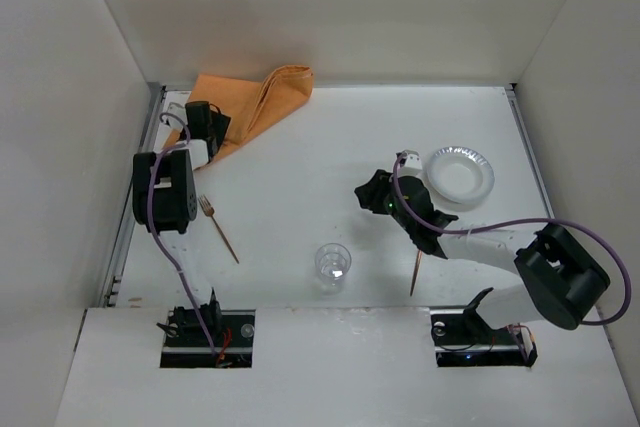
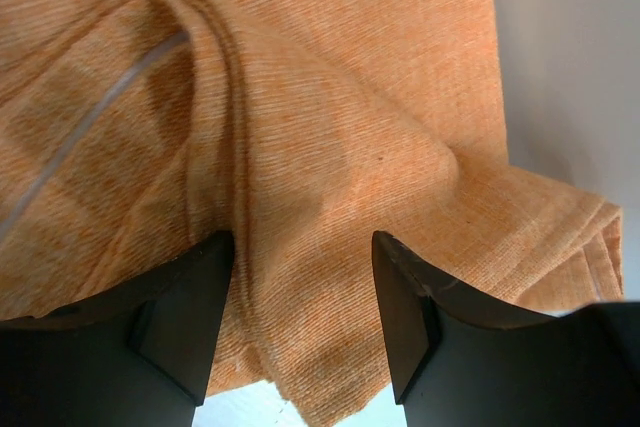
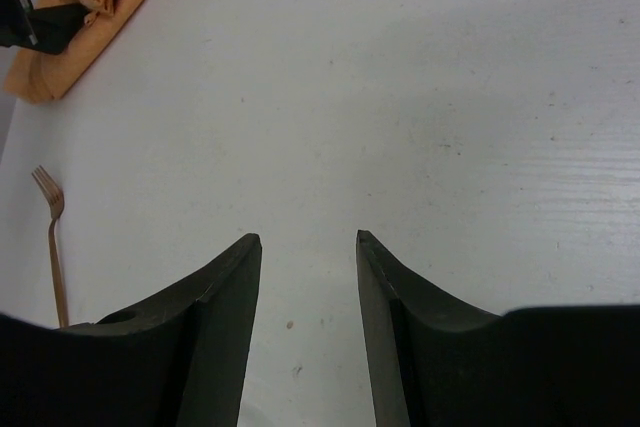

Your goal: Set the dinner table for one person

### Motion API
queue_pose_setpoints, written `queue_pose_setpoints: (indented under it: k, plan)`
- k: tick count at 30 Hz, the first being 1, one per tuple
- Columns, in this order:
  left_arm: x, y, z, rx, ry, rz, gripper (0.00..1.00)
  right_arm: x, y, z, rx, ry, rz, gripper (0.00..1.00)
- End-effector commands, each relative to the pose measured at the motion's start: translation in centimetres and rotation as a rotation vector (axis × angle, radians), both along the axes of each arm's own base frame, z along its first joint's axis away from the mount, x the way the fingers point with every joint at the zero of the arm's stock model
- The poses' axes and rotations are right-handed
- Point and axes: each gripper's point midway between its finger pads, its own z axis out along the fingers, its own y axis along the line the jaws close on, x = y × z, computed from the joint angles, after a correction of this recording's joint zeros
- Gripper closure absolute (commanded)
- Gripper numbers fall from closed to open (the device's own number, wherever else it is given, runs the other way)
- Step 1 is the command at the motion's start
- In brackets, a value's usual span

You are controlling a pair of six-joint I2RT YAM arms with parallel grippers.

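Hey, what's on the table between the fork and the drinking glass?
Nothing; the top external view shows bare white dinner table between the fork and the glass.

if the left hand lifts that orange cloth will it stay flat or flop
Probably flops: the orange cloth lies in soft folds and ridges. It looks thin and light, so one pinched edge may drag the rest along the dinner table. Its woven surface should give the open left hand fair grip.

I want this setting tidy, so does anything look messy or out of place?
Yes: the orange cloth mat is bunched and folded over itself in the far left corner instead of lying flat. The left claw is open right over its folds. The fork, drinking glass and plate lie scattered, not grouped.
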Motion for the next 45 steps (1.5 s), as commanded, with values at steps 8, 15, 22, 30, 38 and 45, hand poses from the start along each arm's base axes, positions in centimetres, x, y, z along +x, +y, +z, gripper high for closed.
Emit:
queue_pose_setpoints:
  k: [8,15,22,30,38,45]
  plan:
    - [-0.3,-2.8,-0.4,-0.042,0.022,-0.076,0.46,1.1,1.3,3.0,0.059,-0.074,0.019,0.51]
    - [-3.7,-1.1,2.5,0.080,-0.006,-0.041,0.46,1.3,1.8,2.3,0.053,-0.052,0.028,0.50]
    - [-4.0,-1.7,1.1,0.040,0.023,-0.046,0.46,1.0,1.9,2.3,0.056,-0.048,0.039,0.50]
    - [-1.9,-2.3,-1.1,0.016,0.057,-0.060,0.47,1.0,1.9,2.7,0.061,-0.061,0.037,0.50]
    - [-0.9,-4.2,0.2,-0.011,-0.002,-0.099,0.54,1.0,2.4,2.2,0.060,-0.048,0.049,0.50]
    - [-1.0,-5.8,1.0,-0.046,-0.058,-0.115,0.67,1.1,2.5,2.0,0.057,-0.043,0.052,0.50]
